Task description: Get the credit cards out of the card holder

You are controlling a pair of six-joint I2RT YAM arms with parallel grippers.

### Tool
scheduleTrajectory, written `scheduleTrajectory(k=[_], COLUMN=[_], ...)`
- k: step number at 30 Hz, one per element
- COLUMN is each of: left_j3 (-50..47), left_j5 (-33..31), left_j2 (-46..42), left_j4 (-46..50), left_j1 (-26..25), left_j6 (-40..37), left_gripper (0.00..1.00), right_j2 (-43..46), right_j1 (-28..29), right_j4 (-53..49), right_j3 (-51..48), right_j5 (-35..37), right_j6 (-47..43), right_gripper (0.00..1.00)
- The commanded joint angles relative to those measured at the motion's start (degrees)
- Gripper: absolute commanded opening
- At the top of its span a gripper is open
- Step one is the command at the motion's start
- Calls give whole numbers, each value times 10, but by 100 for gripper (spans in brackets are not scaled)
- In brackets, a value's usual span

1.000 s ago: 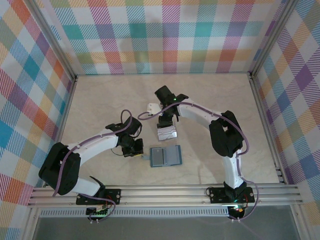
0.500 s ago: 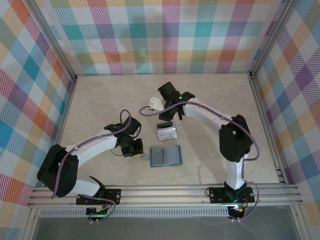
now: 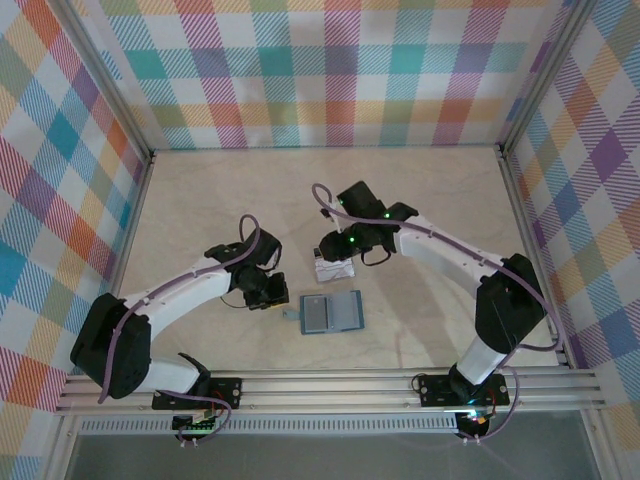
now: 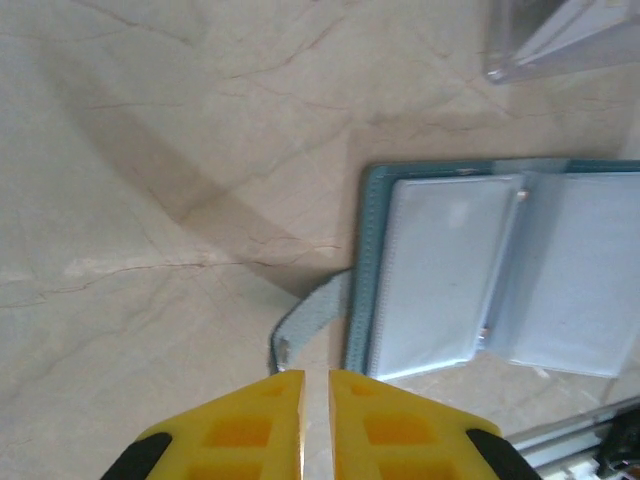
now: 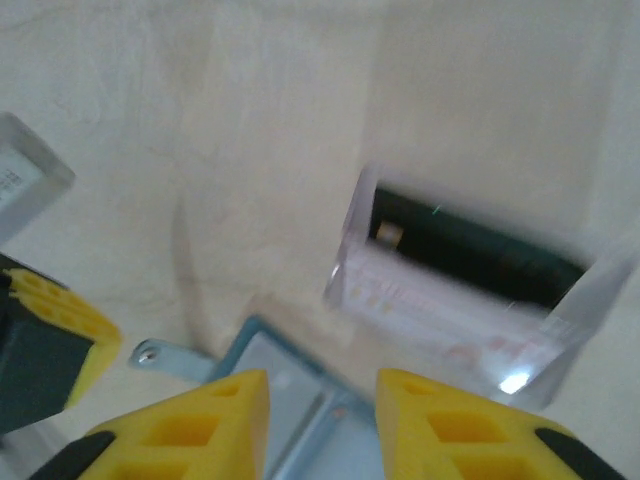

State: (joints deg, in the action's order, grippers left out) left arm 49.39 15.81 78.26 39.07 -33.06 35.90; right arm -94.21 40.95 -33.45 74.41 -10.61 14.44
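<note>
Two things differ from a second ago: your right arm's elbow has swung out to the right and toward the near rail, and its wrist has turned, so the right gripper (image 5: 320, 383) now comes at the credit cards (image 3: 334, 270) from the right rather than from behind them. The cards and the card holder (image 3: 331, 312) lie where they lay before, and your left arm has barely stirred. The holder rests open and flat on the table (image 3: 200, 200), grey-blue pockets up. The cards sit just beyond it, apart from it by a narrow strip of table. In the right wrist view they lie stacked inside a clear plastic sleeve (image 5: 597, 285), with the dark card (image 5: 470, 250) behind and the whitish-pink card (image 5: 430, 318) in front. Your right gripper's yellow fingers stand apart with nothing between them. The cards lie ahead of them and off to the right, untouched, and a corner of the holder shows through the gap below. Your left gripper (image 4: 316, 380) has its fingers all but together, only a thin slit left, and grips nothing. It hangs just left of the holder, and the holder's strap tab (image 4: 300, 328) curls on the table right ahead of the fingertips. It does not touch them.
</note>
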Motion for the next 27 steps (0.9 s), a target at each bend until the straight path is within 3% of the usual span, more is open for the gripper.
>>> scheduleTrajectory(k=[1, 12, 27], left_j3=[25, 14, -28], left_j5=[36, 73, 42], left_j2=[-3, 95, 143], left_j4=[8, -57, -80], left_j1=[6, -10, -10], left_j6=[-12, -8, -20], left_gripper=[15, 4, 2], right_j2=[20, 17, -74], right_j1=[15, 40, 83], right_j4=[35, 137, 172], right_j3=[-41, -164, -141], right_j5=[-81, -129, -140], right_j6=[198, 337, 386], right_gripper=[30, 21, 17])
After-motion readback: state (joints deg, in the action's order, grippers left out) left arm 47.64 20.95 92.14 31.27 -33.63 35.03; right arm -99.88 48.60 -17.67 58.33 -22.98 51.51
